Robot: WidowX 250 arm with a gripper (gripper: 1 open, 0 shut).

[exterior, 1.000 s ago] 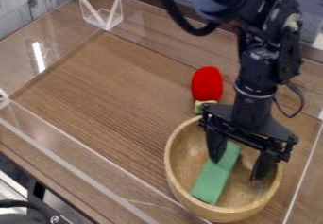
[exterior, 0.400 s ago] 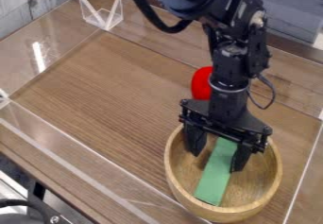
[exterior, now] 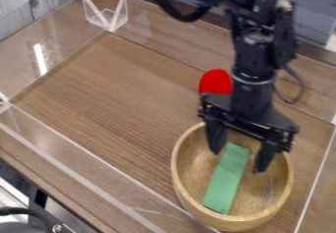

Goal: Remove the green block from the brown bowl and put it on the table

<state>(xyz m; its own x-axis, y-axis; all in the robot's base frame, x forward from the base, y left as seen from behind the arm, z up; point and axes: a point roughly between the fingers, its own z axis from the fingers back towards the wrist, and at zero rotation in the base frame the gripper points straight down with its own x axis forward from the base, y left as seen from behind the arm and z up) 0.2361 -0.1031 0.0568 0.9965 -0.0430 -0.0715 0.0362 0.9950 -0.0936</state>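
Counted: one brown bowl (exterior: 191,183). One green block (exterior: 229,178), lying inside that bowl. One red strawberry-like toy (exterior: 215,83) beside the bowl's far rim. One table (exterior: 112,89) with clear acrylic walls. One folded clear acrylic piece (exterior: 105,14) at far corner. One gripper (exterior: 245,145), two fingers.

The black arm (exterior: 256,26) enters from twelve o'clock and drops almost vertically; its wrist sits just above the gripper (exterior: 245,150), which points straight down; the jaws are spread wide, one finger (exterior: 214,144) at nine o'clock, the other at three o'clock; nothing is clamped between them.
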